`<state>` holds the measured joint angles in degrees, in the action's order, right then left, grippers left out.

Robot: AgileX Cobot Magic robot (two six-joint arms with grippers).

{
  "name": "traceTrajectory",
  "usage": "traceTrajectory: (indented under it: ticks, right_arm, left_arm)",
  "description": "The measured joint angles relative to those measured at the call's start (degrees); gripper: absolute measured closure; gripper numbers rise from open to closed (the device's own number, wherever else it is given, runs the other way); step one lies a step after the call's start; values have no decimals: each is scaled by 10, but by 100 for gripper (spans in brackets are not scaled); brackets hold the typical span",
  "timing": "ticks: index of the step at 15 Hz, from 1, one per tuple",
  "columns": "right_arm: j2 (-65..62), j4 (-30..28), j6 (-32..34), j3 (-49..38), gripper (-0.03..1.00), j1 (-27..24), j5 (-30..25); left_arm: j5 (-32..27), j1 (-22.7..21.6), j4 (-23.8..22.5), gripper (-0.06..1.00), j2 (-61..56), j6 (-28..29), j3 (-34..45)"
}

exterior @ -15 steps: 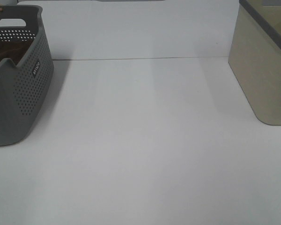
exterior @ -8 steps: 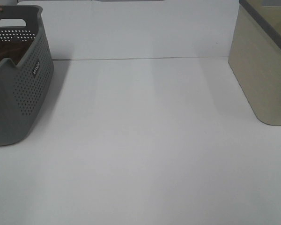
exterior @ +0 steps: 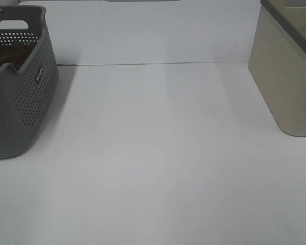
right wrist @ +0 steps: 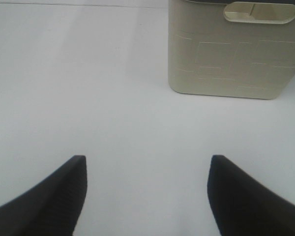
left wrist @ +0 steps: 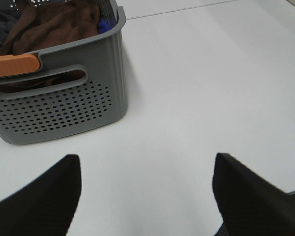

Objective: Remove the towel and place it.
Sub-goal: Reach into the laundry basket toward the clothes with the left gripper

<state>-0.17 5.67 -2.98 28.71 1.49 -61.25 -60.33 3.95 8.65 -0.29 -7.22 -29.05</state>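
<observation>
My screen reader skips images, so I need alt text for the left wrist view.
A dark brown towel lies crumpled inside a grey perforated basket with an orange handle grip, standing on a white table. The open left end effector is apart from the basket, holding nothing.

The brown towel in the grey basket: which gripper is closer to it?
Left. The left gripper hovers just before the grey basket holding the towel; the right gripper faces the beige bin across the table.
</observation>
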Motion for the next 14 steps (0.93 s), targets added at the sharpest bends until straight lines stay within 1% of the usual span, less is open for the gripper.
traceTrajectory:
  ticks: [6, 8, 9, 11, 12, 14]
  right_arm:
    - [0, 0, 0, 0, 31, 0, 0]
    - [0, 0, 0, 0, 31, 0, 0]
    - [0, 0, 0, 0, 31, 0, 0]
    - [0, 0, 0, 0, 31, 0, 0]
    - [0, 0, 0, 0, 31, 0, 0]
    - [0, 0, 0, 0, 31, 0, 0]
  left_arm:
    - [0, 0, 0, 23, 0, 0, 0]
    - [15, 0, 1, 23, 15, 0, -6]
    - [38, 0, 1, 23, 32, 0, -10]
    - [115, 0, 1, 23, 83, 4, -11]
    - [137, 0, -1, 23, 99, 9, -11]
    - [219, 0, -17, 23, 170, 25, -13]
